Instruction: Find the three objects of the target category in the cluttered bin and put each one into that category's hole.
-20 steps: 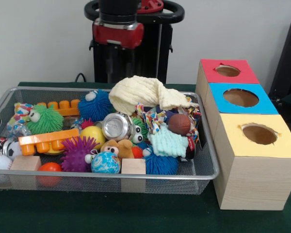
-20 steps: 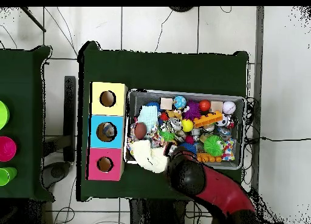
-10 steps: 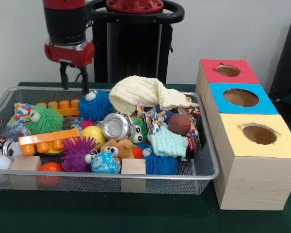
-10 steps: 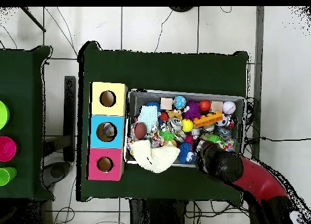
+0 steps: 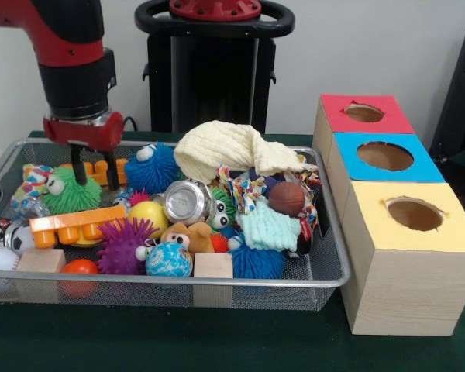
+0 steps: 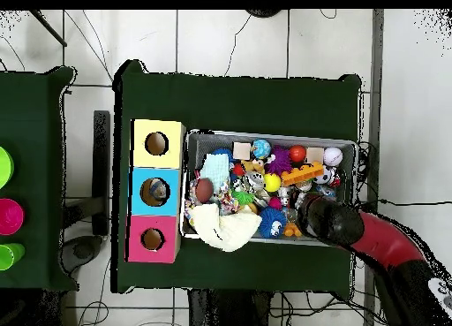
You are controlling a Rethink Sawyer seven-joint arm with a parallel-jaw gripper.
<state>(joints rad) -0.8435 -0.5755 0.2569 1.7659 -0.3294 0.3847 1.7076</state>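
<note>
The tool [image 5: 93,172] has dropped lower, released, into the bin's [image 5: 217,280] far left corner.

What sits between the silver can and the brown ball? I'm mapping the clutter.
In the front view, a patterned cloth lies between the silver can and the brown ball.

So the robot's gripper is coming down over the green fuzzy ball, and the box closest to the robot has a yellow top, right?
Not quite. The gripper is indeed over the green fuzzy ball in the bin, but the box nearest the robot has a red top. The yellow-topped box is the farthest from it, with the blue one between. The front view shows this.
</note>
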